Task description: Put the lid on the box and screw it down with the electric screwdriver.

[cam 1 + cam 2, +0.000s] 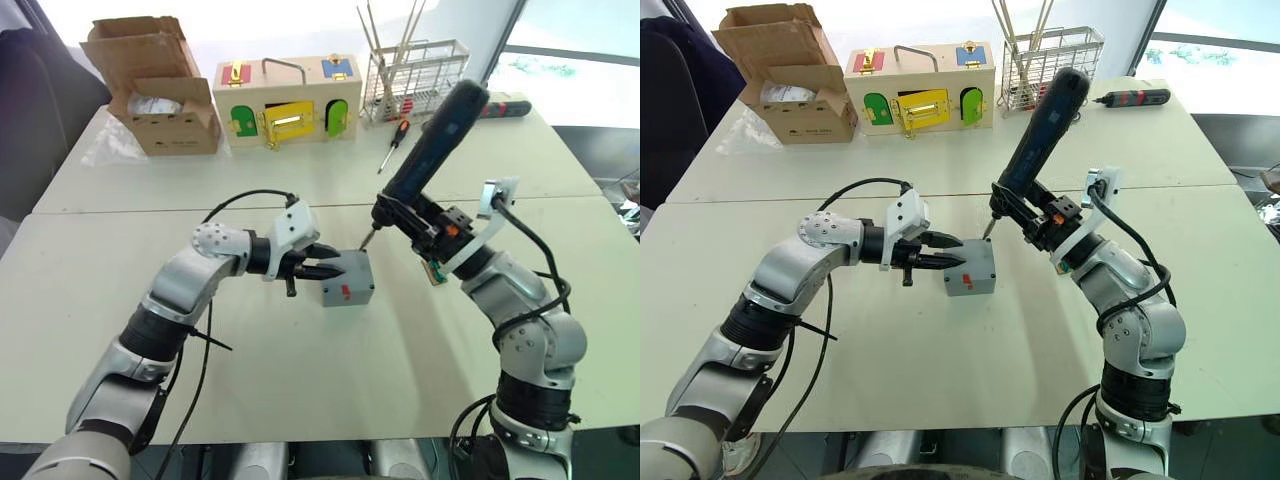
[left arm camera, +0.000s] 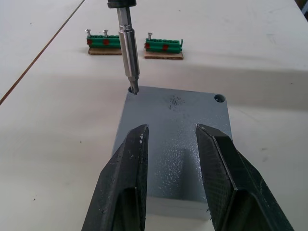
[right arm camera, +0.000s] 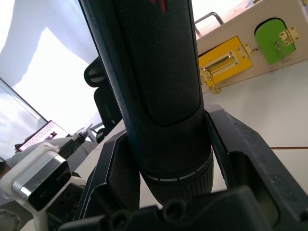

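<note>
The grey box (image 1: 347, 291), with a red mark on its front, stands mid-table with the lid (image 2: 178, 120) lying flat on top. My left gripper (image 2: 168, 132) is open, its two black fingers (image 2: 126, 173) spread just over the lid's left part. My right gripper (image 1: 432, 228) is shut on the electric screwdriver (image 1: 436, 135), a thick black cylinder tilted up and to the right. Its metal bit (image 2: 129, 53) points down into a corner hole of the lid. Another corner hole (image 2: 220, 98) is open.
Two green screw holders (image 2: 103, 41) (image 2: 163, 46) lie on the table to the right of the box. At the back stand a cardboard box (image 1: 155, 90), a wooden box with coloured doors (image 1: 285, 100) and a wire rack (image 1: 415, 80). An orange hand screwdriver (image 1: 393, 143) and a black-and-red tool (image 1: 1130, 97) lie nearby.
</note>
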Controlling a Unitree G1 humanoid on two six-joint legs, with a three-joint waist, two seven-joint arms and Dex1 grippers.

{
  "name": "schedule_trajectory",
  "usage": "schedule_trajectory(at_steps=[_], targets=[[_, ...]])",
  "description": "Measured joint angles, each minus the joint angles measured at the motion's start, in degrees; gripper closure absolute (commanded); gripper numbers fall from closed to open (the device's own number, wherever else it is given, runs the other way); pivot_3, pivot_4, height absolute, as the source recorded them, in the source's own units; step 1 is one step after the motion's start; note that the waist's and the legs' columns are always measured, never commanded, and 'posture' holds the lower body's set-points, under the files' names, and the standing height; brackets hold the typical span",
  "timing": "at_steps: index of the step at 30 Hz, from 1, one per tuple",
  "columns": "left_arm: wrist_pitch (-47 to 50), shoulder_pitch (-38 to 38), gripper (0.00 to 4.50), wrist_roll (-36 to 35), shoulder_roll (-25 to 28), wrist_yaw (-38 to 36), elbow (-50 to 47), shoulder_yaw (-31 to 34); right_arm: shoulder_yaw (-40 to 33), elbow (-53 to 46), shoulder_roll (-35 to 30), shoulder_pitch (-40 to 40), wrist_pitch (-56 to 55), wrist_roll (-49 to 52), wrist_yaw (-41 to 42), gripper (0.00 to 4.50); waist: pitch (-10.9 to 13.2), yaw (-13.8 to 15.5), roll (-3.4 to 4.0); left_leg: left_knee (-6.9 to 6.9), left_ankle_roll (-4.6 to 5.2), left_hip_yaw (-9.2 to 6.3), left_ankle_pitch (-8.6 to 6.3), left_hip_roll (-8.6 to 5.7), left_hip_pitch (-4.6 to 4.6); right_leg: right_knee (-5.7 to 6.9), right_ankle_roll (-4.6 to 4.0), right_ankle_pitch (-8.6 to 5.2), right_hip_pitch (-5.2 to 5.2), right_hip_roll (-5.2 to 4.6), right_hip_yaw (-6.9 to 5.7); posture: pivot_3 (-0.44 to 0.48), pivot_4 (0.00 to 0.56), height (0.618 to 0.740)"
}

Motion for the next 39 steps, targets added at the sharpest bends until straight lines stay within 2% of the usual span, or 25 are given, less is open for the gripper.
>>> schedule_trajectory(at_steps=[20, 31, 34, 37, 38, 39], targets=[[-2.1, 0.1, 2.93, 2.3, -0.6, -0.9, 1.1, -1.5, 3.0, 1.2, -2.5, 1.4, -4.3, 0.0, -2.2, 2.7, 0.0, 0.1, -0.01, 0.01, 0.0, 0.0, 0.0, 0.01, 0.01, -0.07, 0.0, 0.0, 0.03, 0.0, 0.0, 0.0, 0.15, 0.73], [-4.3, 0.7, 2.93, 4.7, -1.9, -0.1, 1.1, -3.3, 10.4, 0.0, -10.1, 2.4, -9.1, -3.3, 2.6, 2.7, -0.3, 0.0, -0.32, -0.01, 0.1, 0.0, -0.06, 0.06, 0.29, -0.16, 0.0, -0.01, 0.3, 0.06, 0.0, 0.0, 0.15, 0.73], [-4.6, 1.1, 2.93, 4.7, -2.2, 0.2, 1.8, -3.4, 12.5, 0.1, -11.6, 2.4, -10.5, -5.0, 4.0, 2.7, -0.7, -0.2, -0.55, -0.06, 0.22, 0.0, -0.13, 0.15, 0.45, -0.23, -0.01, -0.01, 0.43, 0.16, -0.01, 0.0, 0.15, 0.73], [-4.6, 1.7, 2.93, 4.7, -2.4, 0.6, 2.2, -3.4, 13.4, 1.1, -11.4, 2.4, -11.6, -6.1, 4.1, 2.7, -0.8, -0.1, -0.6, -0.21, 0.45, 0.0, -0.28, 0.22, 1.14, -0.41, -0.02, -0.03, 1.14, 0.2, -0.02, 0.0, 0.15, 0.73], [-4.6, 1.9, 2.93, 4.7, -2.5, 0.8, 2.4, -3.4, 13.7, 1.4, -11.3, 2.5, -12.0, -6.4, 4.1, 2.7, -0.9, -0.1, -0.61, -0.23, 0.95, 0.0, -0.58, 0.27, 1.36, -0.44, -0.02, -0.05, 1.37, 0.2, -0.02, 0.0, 0.15, 0.73], [-4.6, 2.0, 2.93, 4.7, -2.7, 1.0, 2.6, -3.4, 13.9, 1.6, -11.3, 2.6, -12.2, -6.6, 4.2, 2.7, -1.0, -0.1, -0.62, -0.22, 1.02, 0.0, -0.62, 0.31, 1.42, -0.44, -0.04, -0.07, 1.41, 0.21, -0.02, 0.0, 0.15, 0.73]])
